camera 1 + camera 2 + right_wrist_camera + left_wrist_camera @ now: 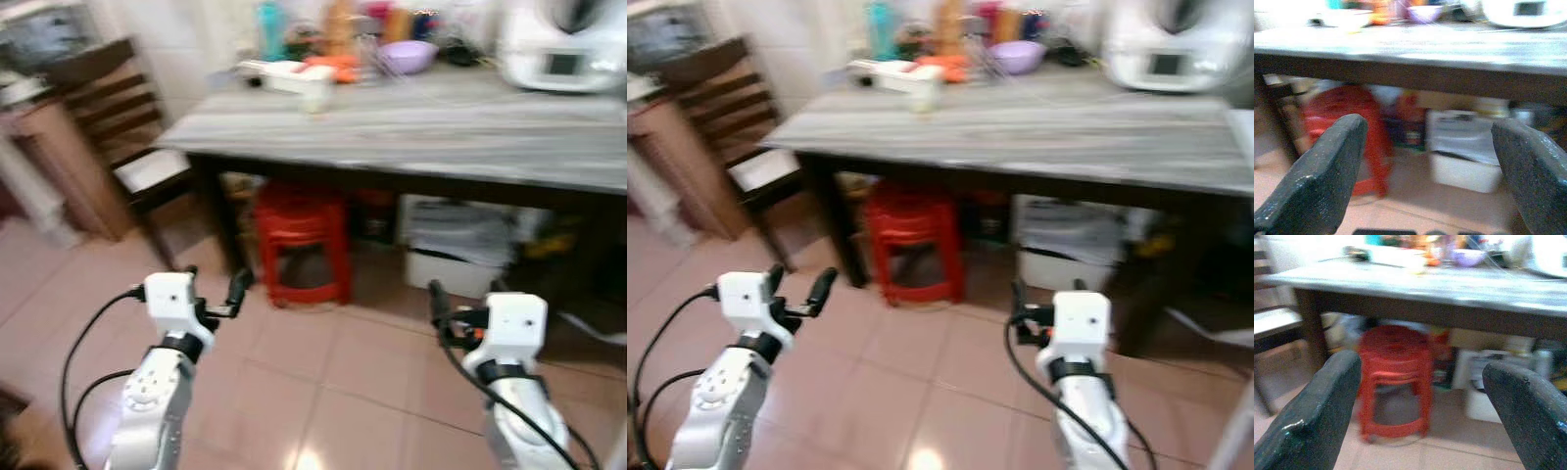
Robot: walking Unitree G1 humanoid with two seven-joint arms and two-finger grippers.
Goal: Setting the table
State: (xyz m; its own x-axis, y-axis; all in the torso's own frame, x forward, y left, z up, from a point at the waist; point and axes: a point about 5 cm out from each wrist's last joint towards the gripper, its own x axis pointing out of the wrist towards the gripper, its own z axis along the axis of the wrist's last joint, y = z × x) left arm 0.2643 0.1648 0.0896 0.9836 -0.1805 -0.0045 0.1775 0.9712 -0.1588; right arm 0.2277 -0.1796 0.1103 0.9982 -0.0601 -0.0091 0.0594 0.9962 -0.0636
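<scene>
Both pincers, left pincer [217, 291] and right pincer [1046, 294], hang wide open and empty above the tiled floor, short of the worktop [411, 132]. Judging by this, the approach is underway; next comes closing in. Tableware, a purple bowl [408, 55] among it, sits along the far edge. A red stool [302, 245] stands beneath.
</scene>
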